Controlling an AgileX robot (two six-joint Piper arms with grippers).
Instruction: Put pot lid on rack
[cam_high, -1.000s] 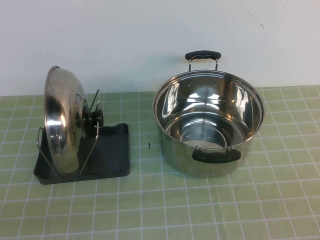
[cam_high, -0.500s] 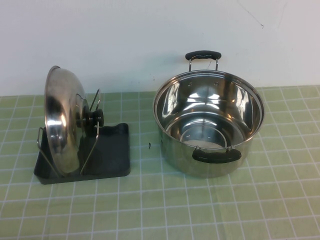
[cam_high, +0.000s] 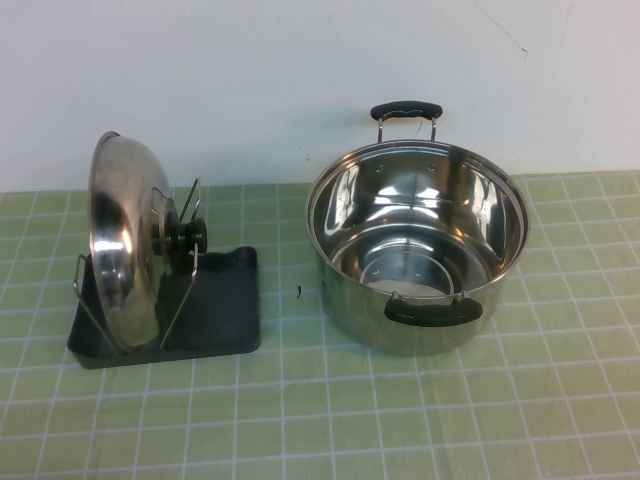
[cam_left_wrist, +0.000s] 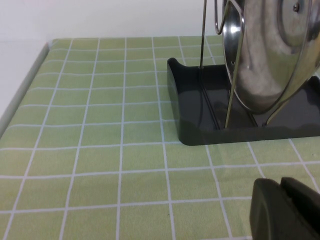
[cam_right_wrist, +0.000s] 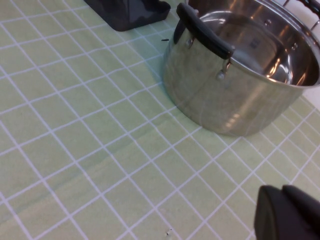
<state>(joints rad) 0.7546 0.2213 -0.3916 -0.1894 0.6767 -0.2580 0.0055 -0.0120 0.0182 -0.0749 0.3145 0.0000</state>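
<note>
Nothing has shifted since a moment ago: the pot lid (cam_high: 125, 245) stands on edge in the rack (cam_high: 170, 320), left of the steel pot (cam_high: 418, 250). Left gripper (cam_left_wrist: 285, 210) sits low near the rack, right gripper (cam_right_wrist: 287, 212) near the pot; both look closed, holding nothing.

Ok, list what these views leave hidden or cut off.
- Left gripper: left wrist view, only a dark corner shows; frame edge cuts it.
- Right gripper: right wrist view, likewise cut.
- Both arms: absent from the high view.
- Lid on the rack: the lid's body hides its foot in the wires.
</note>
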